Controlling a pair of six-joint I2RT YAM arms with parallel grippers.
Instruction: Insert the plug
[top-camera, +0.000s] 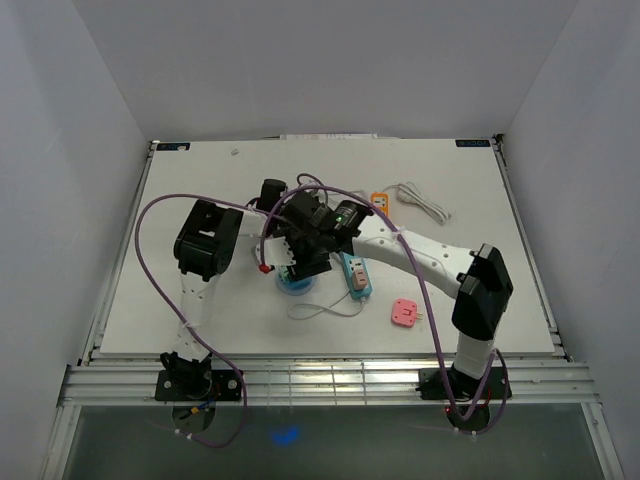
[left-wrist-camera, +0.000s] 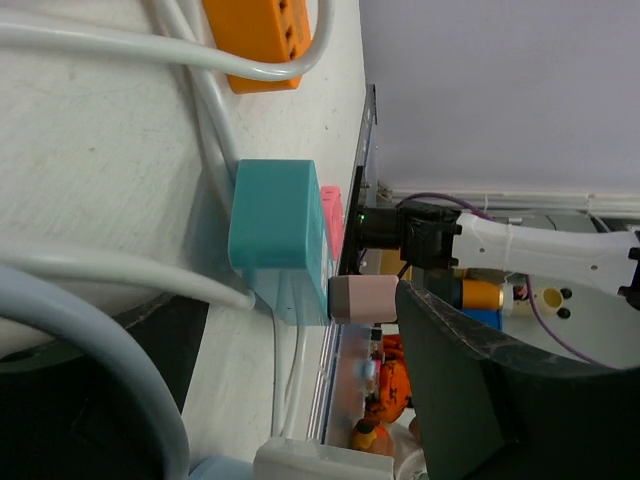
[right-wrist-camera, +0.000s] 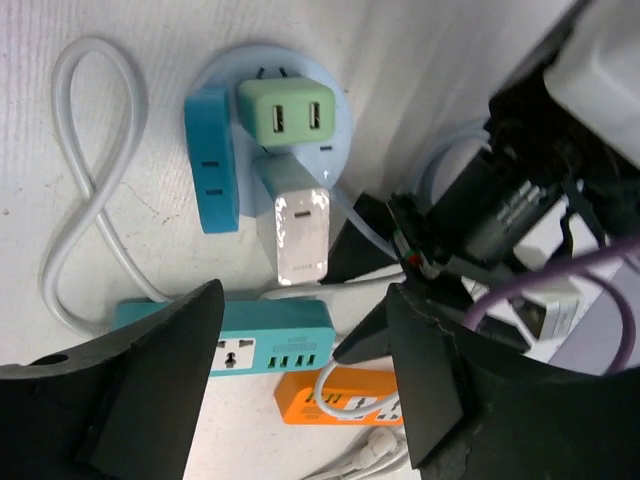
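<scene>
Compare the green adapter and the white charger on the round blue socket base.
The green adapter shows two slots side by side; the white charger shows a single oval port. The white charger looks longer than the squat green adapter. Both sit on the round blue base, next to each other.

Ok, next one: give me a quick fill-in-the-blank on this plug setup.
The right gripper hangs ___ over the white charger, holding nothing.
The green charger shows ___ USB ports.
The power strip beside the orange strip is ___.
The loose adapter lying apart from the strips is ___.
Missing: open; two; teal; pink.
</scene>
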